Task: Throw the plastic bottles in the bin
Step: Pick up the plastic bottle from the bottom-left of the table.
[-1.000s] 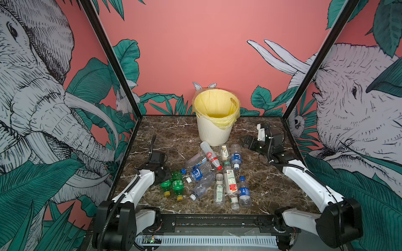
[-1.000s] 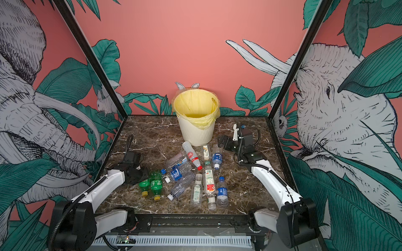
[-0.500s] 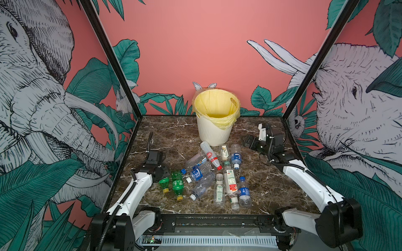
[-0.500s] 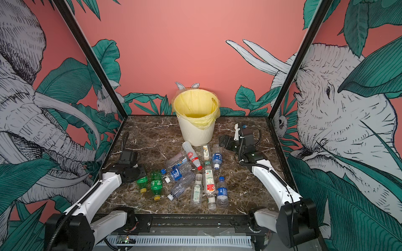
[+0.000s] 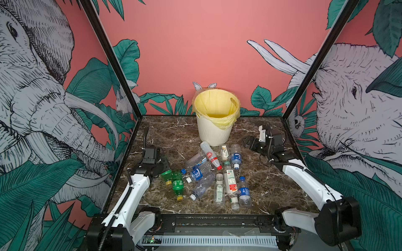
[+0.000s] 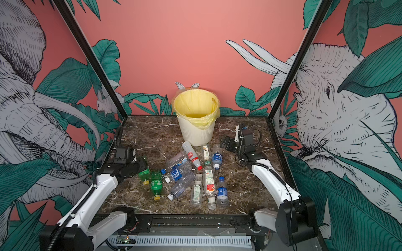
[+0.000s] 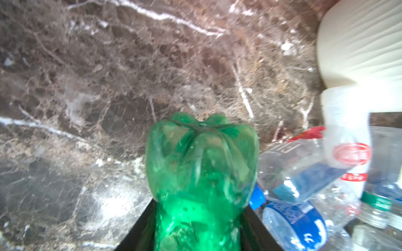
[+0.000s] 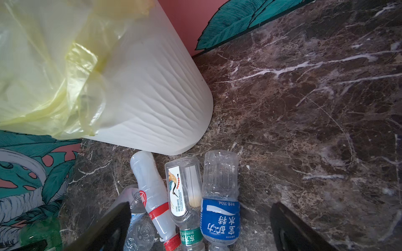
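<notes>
Several plastic bottles (image 5: 217, 173) lie in a heap on the marble table in front of the bin (image 5: 214, 132), a cream ribbed basket with a yellow bag, seen in both top views (image 6: 196, 134). My left gripper (image 5: 163, 168) is shut on a green bottle (image 7: 202, 163) at the heap's left edge (image 6: 144, 175); its black jaws press both sides and its base points away from the wrist camera. A second green bottle (image 5: 178, 187) lies beside it. My right gripper (image 5: 248, 142) hangs open right of the bin, above a blue-labelled bottle (image 8: 219, 217) and a red-labelled one (image 8: 152, 191).
Patterned walls with black corner posts (image 5: 113, 60) close in the table on three sides. The bin's wall (image 8: 152, 97) stands just beyond the nearest bottles. Bare marble (image 5: 272, 184) stretches to the right of the heap, and more (image 5: 169, 132) lies left of the bin.
My left gripper's jaws have narrowed onto the green bottle while the left arm stretched further over the table; the bottle has shifted slightly away. The right gripper has barely moved and stays open.
</notes>
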